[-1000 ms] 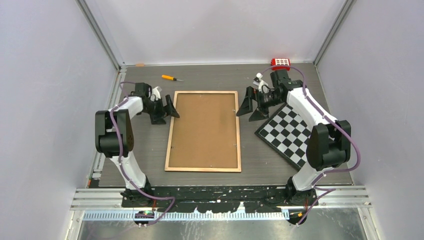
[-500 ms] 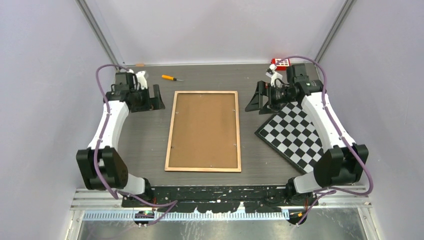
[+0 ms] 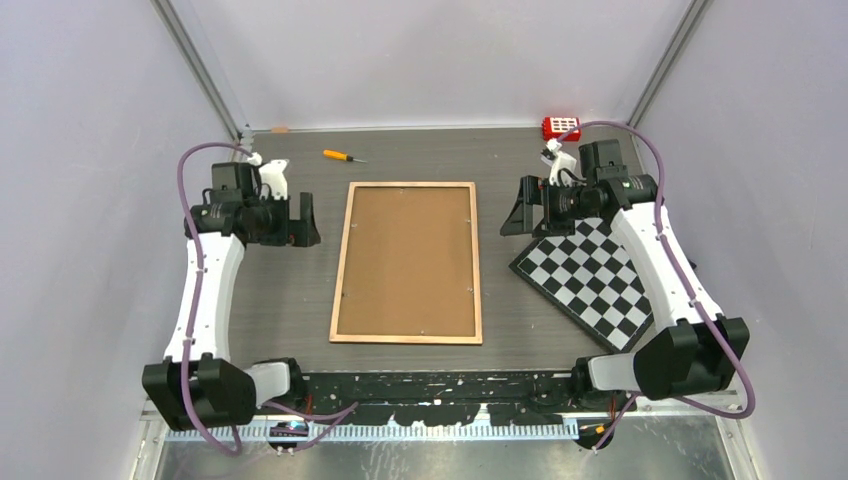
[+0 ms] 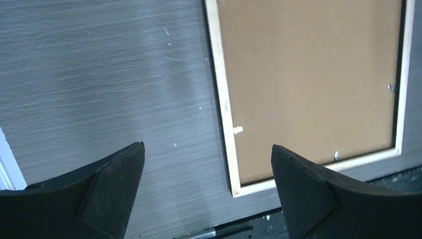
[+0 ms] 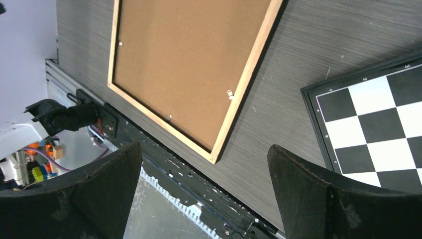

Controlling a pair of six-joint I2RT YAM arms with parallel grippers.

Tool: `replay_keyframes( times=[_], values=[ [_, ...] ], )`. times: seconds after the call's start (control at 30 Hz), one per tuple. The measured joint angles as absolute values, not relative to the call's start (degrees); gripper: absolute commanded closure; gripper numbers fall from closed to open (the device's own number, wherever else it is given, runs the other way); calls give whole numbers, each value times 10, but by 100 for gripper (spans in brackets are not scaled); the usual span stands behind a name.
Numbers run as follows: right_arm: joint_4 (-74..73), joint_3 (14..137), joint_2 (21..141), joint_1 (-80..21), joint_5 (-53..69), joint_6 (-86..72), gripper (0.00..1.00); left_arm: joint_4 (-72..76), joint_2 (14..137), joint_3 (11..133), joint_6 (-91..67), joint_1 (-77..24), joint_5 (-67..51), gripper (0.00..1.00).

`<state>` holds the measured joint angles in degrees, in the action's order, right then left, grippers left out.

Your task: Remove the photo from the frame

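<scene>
Lying face-down on the table (image 3: 290,300), the frame (image 3: 343,262) shows only its brown backing (image 3: 407,255); the photo, presumably underneath, is hidden. The left gripper (image 3: 308,220) and right gripper (image 3: 515,208) hang spread wide and empty on either side. Prying carelessly past the small clips (image 4: 238,130) could crease the photo.

In the right wrist view we read two small white digits on the black border of the checkerboard (image 5: 378,124): a 2 and, further along the same edge, a 3, each set beside a square of the outer row. The tiny pale marks down its other visible border are too small for us to read, and from above the digits are lost to us
</scene>
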<state>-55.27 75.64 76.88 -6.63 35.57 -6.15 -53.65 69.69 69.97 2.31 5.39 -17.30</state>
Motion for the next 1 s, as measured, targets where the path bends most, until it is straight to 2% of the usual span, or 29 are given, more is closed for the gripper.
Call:
replay_keyframes(
  times=[0.23,0.57,0.73,1.0],
  values=[
    [-549,726,750,-66,336,-54,0,-620,679,713,87,54,-220,0],
    [-532,692,753,-66,328,-28,0,-646,691,747,201,54,-244,0],
    [-539,715,779,-66,330,13,0,-638,798,826,277,54,-257,0],
    [-555,755,813,-66,342,65,0,-632,1075,1043,350,54,-300,0]
  ],
)
